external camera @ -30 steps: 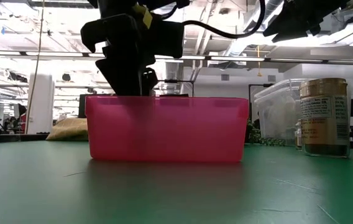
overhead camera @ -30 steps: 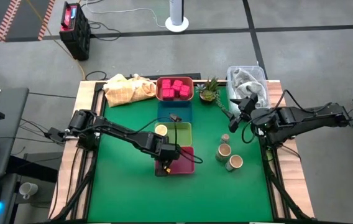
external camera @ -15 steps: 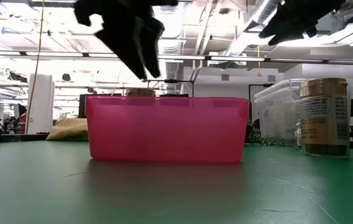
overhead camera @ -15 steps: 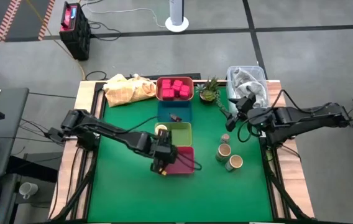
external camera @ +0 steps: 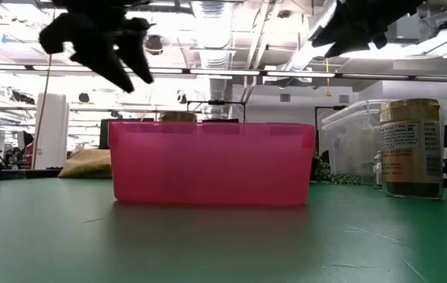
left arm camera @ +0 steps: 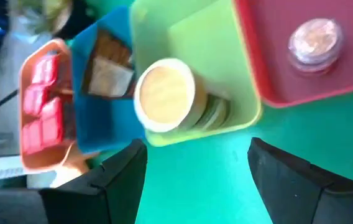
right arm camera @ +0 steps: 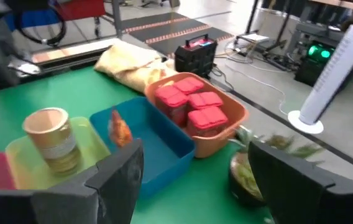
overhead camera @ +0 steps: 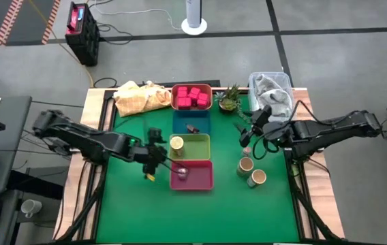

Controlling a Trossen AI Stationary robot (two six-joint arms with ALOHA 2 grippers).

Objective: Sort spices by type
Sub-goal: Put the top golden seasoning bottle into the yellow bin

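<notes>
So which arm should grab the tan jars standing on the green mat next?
Probably the right. Its tool hangs open just beside the two tan jars on the mat's right side. The left tool, also open, sits left of the pink tray, with the trays between it and the jars.

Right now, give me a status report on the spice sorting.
Left tool open, empty, beside pink tray. Small round jar sits in that tray. Right tool open above tiny jar; two tan cylinders unsorted. Nothing blocking.
</notes>
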